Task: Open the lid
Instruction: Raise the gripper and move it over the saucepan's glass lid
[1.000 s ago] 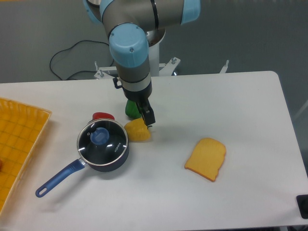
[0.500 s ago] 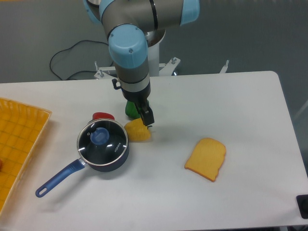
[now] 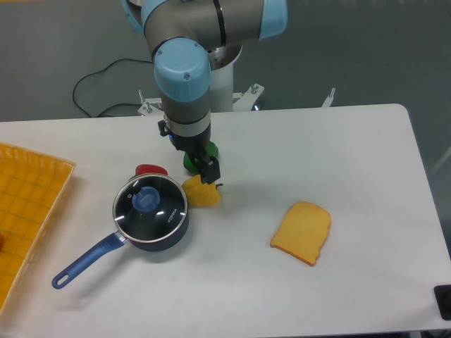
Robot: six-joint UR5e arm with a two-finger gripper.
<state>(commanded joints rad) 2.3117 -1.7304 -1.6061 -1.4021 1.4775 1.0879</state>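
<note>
The lid [image 3: 151,204], a clear glass disc with a silver rim and a blue knob [image 3: 146,200], rests flat on the dark blue saucepan [image 3: 159,230] left of centre. The pan's long blue handle [image 3: 86,261] points to the lower left. My gripper [image 3: 210,176] hangs above and to the right of the pan, over a yellow toy food piece [image 3: 202,193]. Its dark fingers have nothing held, but the gap between them can't be read.
A red piece [image 3: 151,170] lies just behind the pan, and a green piece [image 3: 192,160] sits behind the gripper. A slice of toy bread [image 3: 302,232] lies to the right. A yellow tray [image 3: 25,211] fills the left edge.
The arm's wrist has shifted slightly left and turned. The gripper moved a little left, toward the pan. The lid and pan have not moved.
</note>
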